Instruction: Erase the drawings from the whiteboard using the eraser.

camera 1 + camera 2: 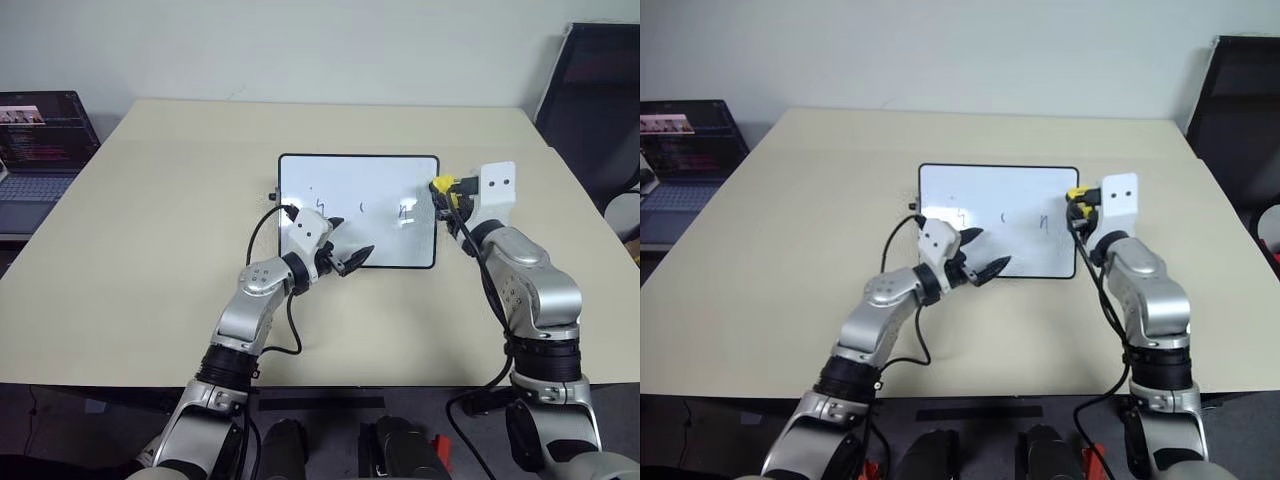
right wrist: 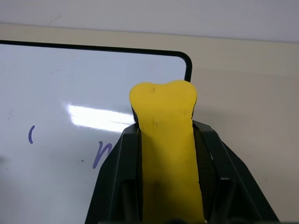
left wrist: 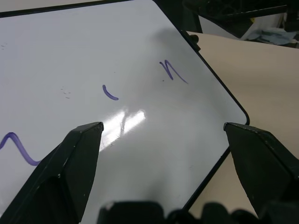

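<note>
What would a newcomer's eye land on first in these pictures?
Probably the yellow eraser, clamped in the right gripper at the whiteboard's right edge. Next, the three drawings on the board, unerased, with the left gripper open over its near edge.

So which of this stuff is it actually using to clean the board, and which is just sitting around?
For the job:
- whiteboard
- drawings, three pen marks on the board
- eraser, clamped in the right gripper
- left gripper, open over the board's near edge

Just lying about:
- laptop off the table's left side
- table
</note>
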Action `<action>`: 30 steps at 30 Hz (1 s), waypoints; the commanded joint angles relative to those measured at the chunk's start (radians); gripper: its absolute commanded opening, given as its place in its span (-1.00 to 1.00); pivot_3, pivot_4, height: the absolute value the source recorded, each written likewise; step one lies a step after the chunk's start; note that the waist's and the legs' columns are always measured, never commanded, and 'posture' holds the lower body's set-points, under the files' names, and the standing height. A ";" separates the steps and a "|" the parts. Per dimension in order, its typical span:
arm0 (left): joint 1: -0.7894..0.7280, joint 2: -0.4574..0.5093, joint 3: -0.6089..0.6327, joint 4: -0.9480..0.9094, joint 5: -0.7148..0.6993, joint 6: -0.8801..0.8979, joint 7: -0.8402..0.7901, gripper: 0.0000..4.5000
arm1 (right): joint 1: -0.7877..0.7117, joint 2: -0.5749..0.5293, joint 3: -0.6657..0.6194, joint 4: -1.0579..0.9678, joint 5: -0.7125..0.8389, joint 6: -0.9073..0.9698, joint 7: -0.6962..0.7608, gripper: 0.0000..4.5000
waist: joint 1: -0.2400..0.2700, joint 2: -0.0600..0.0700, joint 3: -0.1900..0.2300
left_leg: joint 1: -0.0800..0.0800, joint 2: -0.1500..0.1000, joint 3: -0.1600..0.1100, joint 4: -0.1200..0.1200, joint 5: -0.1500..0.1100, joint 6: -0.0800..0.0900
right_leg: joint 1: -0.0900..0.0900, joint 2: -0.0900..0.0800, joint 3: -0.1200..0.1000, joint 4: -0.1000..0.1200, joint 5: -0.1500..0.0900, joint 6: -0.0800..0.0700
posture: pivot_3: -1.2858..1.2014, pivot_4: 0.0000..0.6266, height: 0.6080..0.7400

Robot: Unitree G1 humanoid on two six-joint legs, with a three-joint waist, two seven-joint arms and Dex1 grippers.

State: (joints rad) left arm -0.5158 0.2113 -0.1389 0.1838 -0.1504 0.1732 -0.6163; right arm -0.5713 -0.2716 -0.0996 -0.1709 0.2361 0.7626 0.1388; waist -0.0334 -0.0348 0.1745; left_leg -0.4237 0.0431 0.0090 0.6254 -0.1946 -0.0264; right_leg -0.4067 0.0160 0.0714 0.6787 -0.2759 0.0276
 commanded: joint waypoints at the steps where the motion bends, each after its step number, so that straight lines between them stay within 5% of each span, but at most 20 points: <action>1: 0.001 -0.009 0.019 -0.033 0.006 -0.021 0.035 1.00 | -0.034 0.006 0.004 -0.043 0.008 0.004 0.008 -0.52 | 0.000 0.000 0.000 | 0.000 0.000 0.000 0.000 0.000 0.000 | 0.000 0.000 0.000 0.000 0.000 0.000 | 0.03 -0.52 1.00; 15: 0.153 0.011 0.045 -0.249 0.023 0.052 0.152 1.00 | -0.044 0.004 0.015 -0.053 0.006 0.015 0.026 -0.52 | 0.000 0.000 0.000 | 0.000 0.001 0.000 0.000 0.000 0.000 | 0.000 0.000 0.000 0.000 0.000 0.000 | 0.03 -0.52 1.00; 30: 0.170 0.030 0.056 -0.286 0.004 0.081 0.163 1.00 | -0.073 0.027 0.049 0.000 -0.012 0.003 0.030 -0.52 | -0.001 0.000 0.000 | 0.000 0.001 0.000 0.000 0.000 0.000 | 0.000 0.000 0.000 0.000 0.000 0.000 | 0.03 -0.52 1.00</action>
State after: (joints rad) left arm -0.3377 0.2372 -0.0960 -0.0506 -0.1358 0.2585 -0.4495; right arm -0.6157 -0.2454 -0.0534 -0.1624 0.2291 0.7826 0.1692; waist -0.0340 -0.0347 0.1745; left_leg -0.4238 0.0446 0.0087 0.6255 -0.1946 -0.0264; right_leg -0.4069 0.0158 0.0711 0.6789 -0.2758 0.0276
